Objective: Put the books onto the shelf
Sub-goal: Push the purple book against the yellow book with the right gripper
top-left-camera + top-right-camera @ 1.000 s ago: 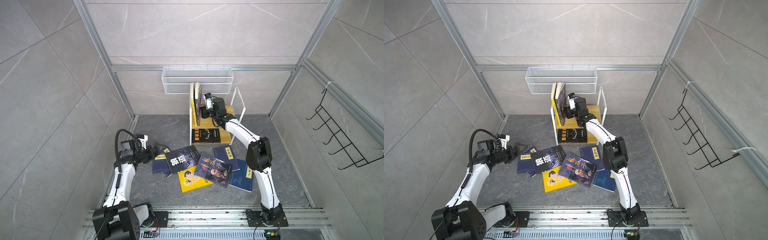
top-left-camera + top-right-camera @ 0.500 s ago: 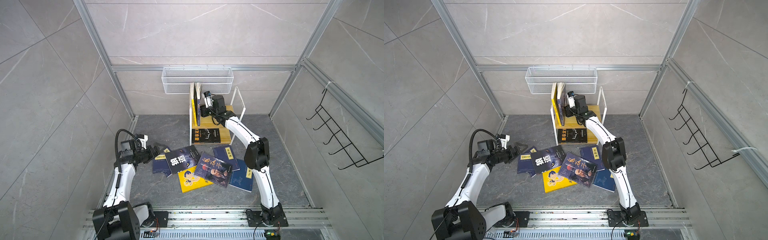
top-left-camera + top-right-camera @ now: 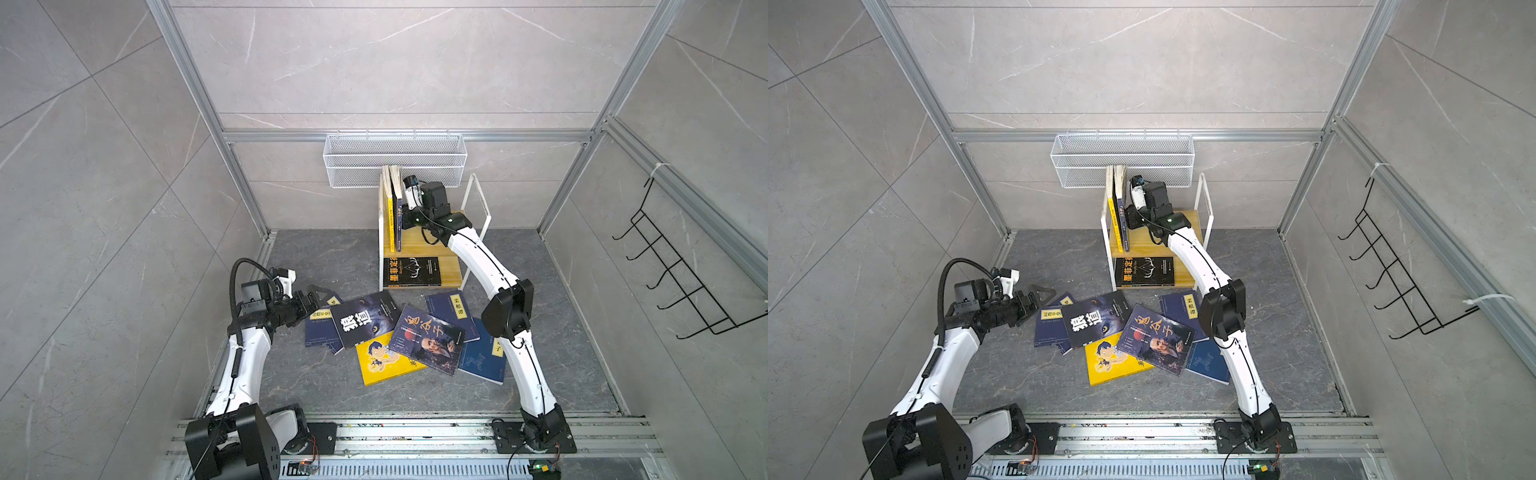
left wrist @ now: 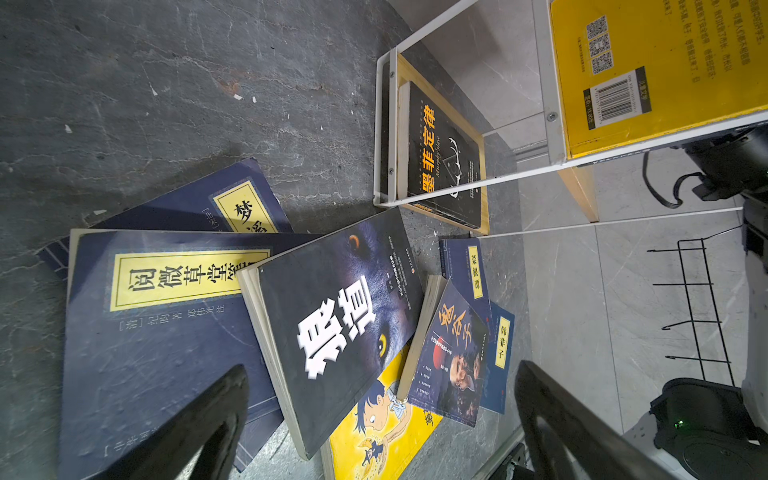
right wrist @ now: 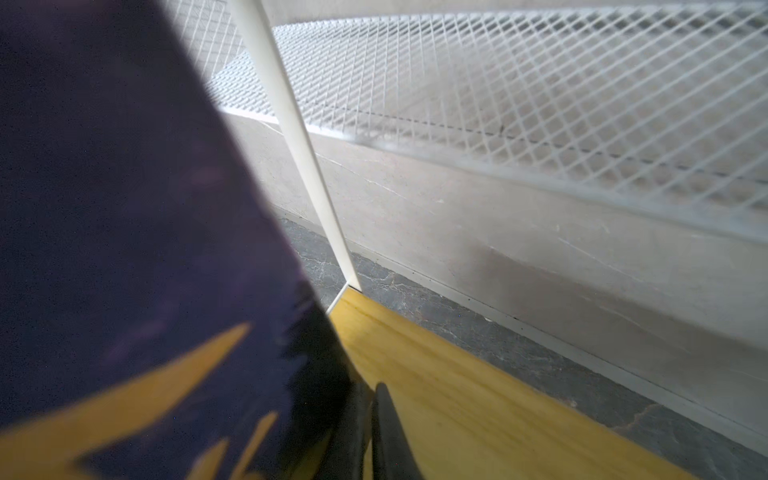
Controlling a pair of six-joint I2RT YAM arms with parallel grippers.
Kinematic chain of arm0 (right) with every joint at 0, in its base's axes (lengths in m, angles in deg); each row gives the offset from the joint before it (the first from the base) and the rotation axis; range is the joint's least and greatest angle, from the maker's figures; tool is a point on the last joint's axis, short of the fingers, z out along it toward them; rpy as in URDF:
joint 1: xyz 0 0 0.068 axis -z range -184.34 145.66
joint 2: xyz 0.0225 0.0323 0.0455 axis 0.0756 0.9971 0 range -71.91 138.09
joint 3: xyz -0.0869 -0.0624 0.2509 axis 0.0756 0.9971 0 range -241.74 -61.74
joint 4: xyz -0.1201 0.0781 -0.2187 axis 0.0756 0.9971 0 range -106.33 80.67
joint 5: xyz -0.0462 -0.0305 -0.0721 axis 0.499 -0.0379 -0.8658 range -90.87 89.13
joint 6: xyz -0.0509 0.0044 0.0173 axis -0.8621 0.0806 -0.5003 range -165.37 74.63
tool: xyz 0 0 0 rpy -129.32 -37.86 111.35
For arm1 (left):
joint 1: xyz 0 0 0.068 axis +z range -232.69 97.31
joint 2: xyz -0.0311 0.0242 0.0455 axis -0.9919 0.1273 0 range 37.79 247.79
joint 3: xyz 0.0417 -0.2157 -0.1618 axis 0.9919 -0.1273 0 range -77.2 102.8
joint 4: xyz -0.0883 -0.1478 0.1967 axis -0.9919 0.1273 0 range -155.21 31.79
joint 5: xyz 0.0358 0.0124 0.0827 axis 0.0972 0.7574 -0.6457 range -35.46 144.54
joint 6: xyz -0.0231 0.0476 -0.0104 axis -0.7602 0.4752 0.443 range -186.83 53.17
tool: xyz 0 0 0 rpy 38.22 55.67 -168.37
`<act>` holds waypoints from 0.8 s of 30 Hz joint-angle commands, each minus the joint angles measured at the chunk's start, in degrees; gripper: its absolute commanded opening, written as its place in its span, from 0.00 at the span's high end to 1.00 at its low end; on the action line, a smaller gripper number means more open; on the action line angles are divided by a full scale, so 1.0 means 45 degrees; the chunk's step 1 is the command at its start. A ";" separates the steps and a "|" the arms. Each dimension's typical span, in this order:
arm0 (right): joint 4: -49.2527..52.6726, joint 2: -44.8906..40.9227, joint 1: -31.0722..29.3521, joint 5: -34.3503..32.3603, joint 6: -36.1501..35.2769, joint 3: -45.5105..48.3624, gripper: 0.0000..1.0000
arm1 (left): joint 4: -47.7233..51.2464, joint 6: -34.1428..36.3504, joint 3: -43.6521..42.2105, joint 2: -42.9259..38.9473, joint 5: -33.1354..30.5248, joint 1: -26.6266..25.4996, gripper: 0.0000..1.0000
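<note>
1. Black and spread wide, the left end effector (image 3: 322, 297) hovers empty at the left edge of the loose pile, low over the grey, veined bench (image 3: 332, 257).
2. Loose books lie flat and overlapping on the bench. A navy book with a yellow label (image 4: 166, 332) sits lowest at the left, and the matte black wolf-eye book (image 3: 365, 320) lies across it. A glossy yellow cartoon book (image 3: 382, 365) is partly under a dark portrait book (image 3: 430, 338), with a navy paperback (image 3: 451, 305) further right. The covers look thin and bendy, so I judge the topmost should go first, taken by a free overhanging edge.
3. At the back stands the shelf (image 3: 451, 270), made of pale wooden boards in a white metal frame. A black book with an orange title (image 3: 411, 271) lies flat on its lower tier. On the upper tier a yellow upright book (image 3: 390, 220) and a navy upright book (image 3: 399, 226) stand at the left end. The white mesh basket (image 3: 395, 158) hangs close overhead.
4. The right end effector (image 5: 370, 411) reaches over the upper board, its jaws nearly closed, right beside the navy upright book. I cannot tell whether it pinches the cover. The step seems to be seating this book. It should rest square on the board and lean on its yellow neighbour before the arm backs away sideways, clear of the basket.
</note>
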 commanded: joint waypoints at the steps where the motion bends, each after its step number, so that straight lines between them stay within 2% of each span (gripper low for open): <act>1: 0.1087 -0.0533 -0.0312 -0.0226 -0.0186 -0.0898 0.89 | -0.0313 0.0027 -0.0018 -0.0253 0.0373 0.0069 0.00; 11: 0.3366 -0.0550 -0.1069 -0.1445 -0.0773 -0.3367 0.88 | -0.0360 -0.0020 -0.0037 -0.0233 0.0411 0.0073 0.00; 24: 0.3334 -0.1312 -0.1614 -0.1831 -0.1251 -0.3539 0.88 | -0.0254 0.0044 0.0041 -0.0174 0.0487 0.0052 0.00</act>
